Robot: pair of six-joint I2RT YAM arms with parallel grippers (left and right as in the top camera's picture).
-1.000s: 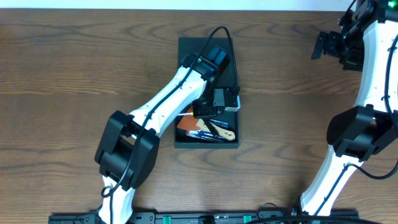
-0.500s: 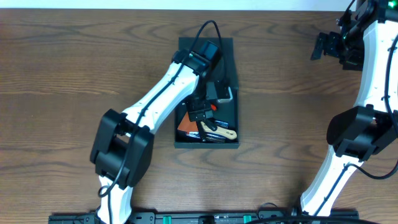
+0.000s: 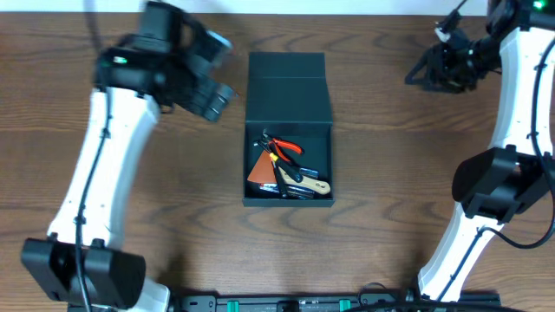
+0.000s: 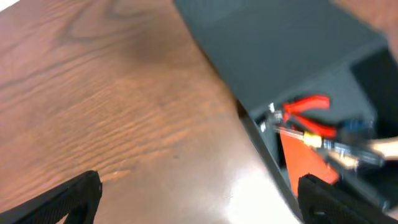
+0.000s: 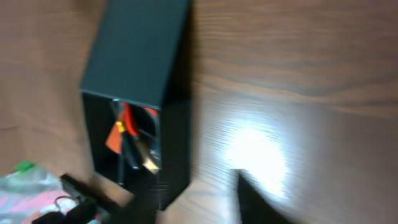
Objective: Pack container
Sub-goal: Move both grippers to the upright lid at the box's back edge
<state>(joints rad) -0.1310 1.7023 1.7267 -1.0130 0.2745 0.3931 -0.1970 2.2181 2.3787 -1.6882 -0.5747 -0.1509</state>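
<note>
Treat the rigid container as probably heavy; take its lid edge with the spread, empty left gripper; the blurred right gripper is partly open; whether it is closing, you cannot tell.

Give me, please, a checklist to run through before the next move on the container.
1. Container lid folded open: ok.
2. Red-handled pliers inside the container: ok.
3. Left gripper open, empty, clear of the container: ok.
4. Right gripper away from the container: ok.
5. Right gripper's jaws partly open: ok; whether closing: cannot tell.
6. Wooden-handled tool low enough for the lid to close: cannot tell.
</note>
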